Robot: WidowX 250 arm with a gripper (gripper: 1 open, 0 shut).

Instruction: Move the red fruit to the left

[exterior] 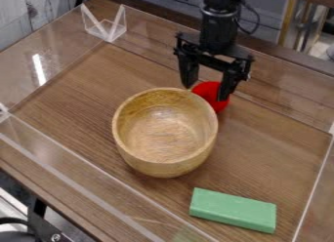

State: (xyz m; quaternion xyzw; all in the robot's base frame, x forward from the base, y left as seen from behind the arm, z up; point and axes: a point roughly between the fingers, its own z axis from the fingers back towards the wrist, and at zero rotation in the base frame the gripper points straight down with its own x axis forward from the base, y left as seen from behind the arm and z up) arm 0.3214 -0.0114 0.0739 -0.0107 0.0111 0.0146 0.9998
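**Open gripper straddling red fruit, right of centre**

The red fruit (212,94) sits on the wooden tabletop (274,148) just right of frame centre, approx. upper-middle, touching or all but touching the upper-right rim of the wooden bowl (163,131). Only its lower and left-centre parts show; the rest is behind the fingers.

The gripper (213,83) points down right over it, jaws spread wide, one dark finger on the fruit's left, the other (236,84) on its right. Fingers reach down around the fruit's upper half (can't tell if either pad touches it). Nothing is clamped; the fruit rests on the table.

The bowl is w/o contents, light wood, centre of frame. A flat green block (233,209) lies at lower right, well apart from bowl and fruit. Clear acrylic walls (39,65) ring the work area, w/ a small clear stand (104,24) at upper left.
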